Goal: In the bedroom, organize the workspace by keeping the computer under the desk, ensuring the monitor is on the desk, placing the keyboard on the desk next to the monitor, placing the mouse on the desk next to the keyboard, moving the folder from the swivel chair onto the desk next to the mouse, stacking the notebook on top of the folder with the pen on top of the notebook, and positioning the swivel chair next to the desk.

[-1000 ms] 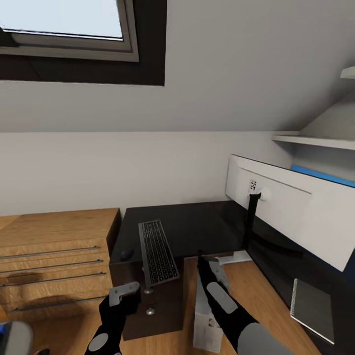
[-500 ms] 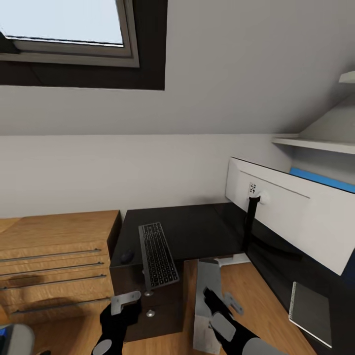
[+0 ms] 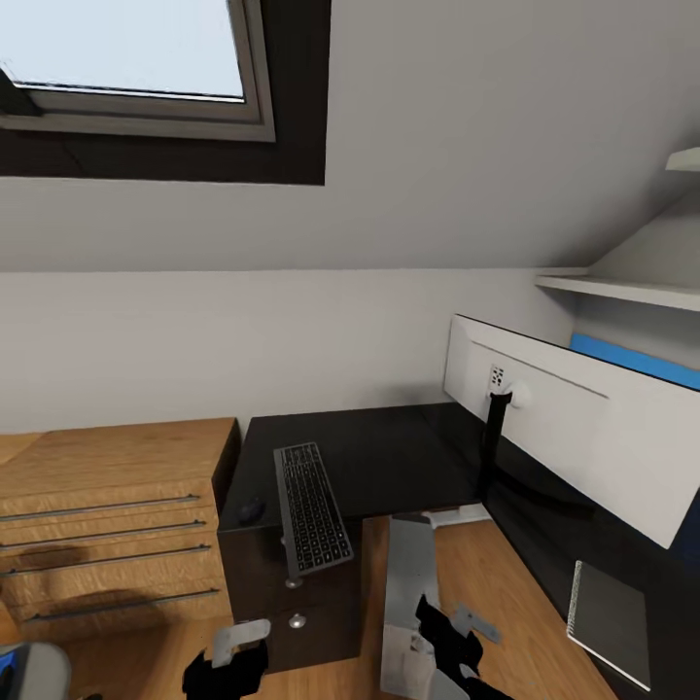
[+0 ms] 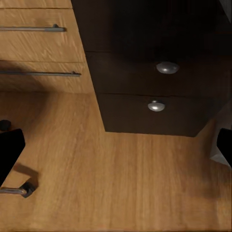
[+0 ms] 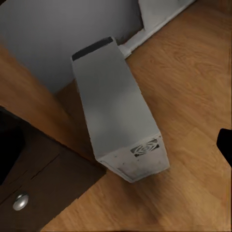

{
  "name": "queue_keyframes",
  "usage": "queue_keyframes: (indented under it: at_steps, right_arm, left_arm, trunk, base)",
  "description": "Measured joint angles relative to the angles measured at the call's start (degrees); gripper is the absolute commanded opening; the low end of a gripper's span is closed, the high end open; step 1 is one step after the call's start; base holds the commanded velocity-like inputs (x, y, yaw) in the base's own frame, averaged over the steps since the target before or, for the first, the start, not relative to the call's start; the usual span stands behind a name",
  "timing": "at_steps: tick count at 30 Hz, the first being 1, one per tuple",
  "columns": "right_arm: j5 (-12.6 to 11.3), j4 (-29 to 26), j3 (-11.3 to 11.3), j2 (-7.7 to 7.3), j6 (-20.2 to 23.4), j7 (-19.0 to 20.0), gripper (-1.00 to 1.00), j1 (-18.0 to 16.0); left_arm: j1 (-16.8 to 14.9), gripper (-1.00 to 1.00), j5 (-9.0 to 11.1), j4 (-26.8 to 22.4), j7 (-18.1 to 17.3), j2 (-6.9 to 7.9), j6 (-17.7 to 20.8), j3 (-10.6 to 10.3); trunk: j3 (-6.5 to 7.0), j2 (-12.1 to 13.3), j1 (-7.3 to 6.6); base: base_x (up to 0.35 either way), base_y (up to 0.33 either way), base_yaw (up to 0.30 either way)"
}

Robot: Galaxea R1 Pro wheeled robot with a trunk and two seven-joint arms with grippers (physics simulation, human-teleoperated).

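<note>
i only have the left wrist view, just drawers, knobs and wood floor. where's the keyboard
observer: the keyboard lies on the black desk, above those drawers, its near end poking past the front edge.
operator: what's beside it
observer: the mouse, on the desk at the keyboard's left in the head view, close to it but apart.
operator: anything on the floor past the drawers
observer: the computer stands upright on the floor right next to the drawer block; in the head view most of its top shows in front of the desk edge.
</note>
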Motion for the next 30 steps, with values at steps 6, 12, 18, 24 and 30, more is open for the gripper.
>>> queue_keyframes:
  at_steps: [6, 12, 18, 24, 30]
  right_arm:
    - [10.9, 4.1, 0.0, -0.07, -0.5, 2.7, 1.0, 1.0]
    - [14.0, 4.7, 0.0, -0.13, -0.5, 3.2, 1.0, 3.6]
    - [13.9, 4.4, -0.2, -0.48, -0.2, 2.9, 1.0, 5.7]
    - [14.0, 4.3, -0.1, -0.66, -0.6, 3.0, 1.0, 5.8]
    - [14.0, 4.5, -0.1, -0.6, -0.6, 3.0, 1.0, 5.9]
  left_arm:
    - [0.0, 1.0, 0.1, 10.3, -0.4, 0.02, -9.0, 0.0]
    - [0.0, 1.0, -0.2, 18.1, -0.7, -0.05, -13.7, 0.0]
    - [0.0, 1.0, -0.3, 23.6, -1.9, -1.39, -14.9, -0.5]
    - [0.0, 1.0, -0.3, 26.4, -1.9, -1.68, -20.3, -0.7]
    - [0.0, 1.0, -0.3, 28.2, -1.9, -1.78, -23.2, -0.8]
  trunk:
    - [0.0, 0.0, 0.0]
    - [0.0, 0.0, 0.0]
    - [0.0, 0.0, 0.0]
    - [0.0, 0.0, 0.0]
    - [0.0, 0.0, 0.0]
  base:
    - [0.0, 0.0, 0.0]
    - [0.0, 0.0, 0.0]
    - [0.0, 0.0, 0.0]
    - [0.0, 0.0, 0.0]
    - [0.0, 0.0, 0.0]
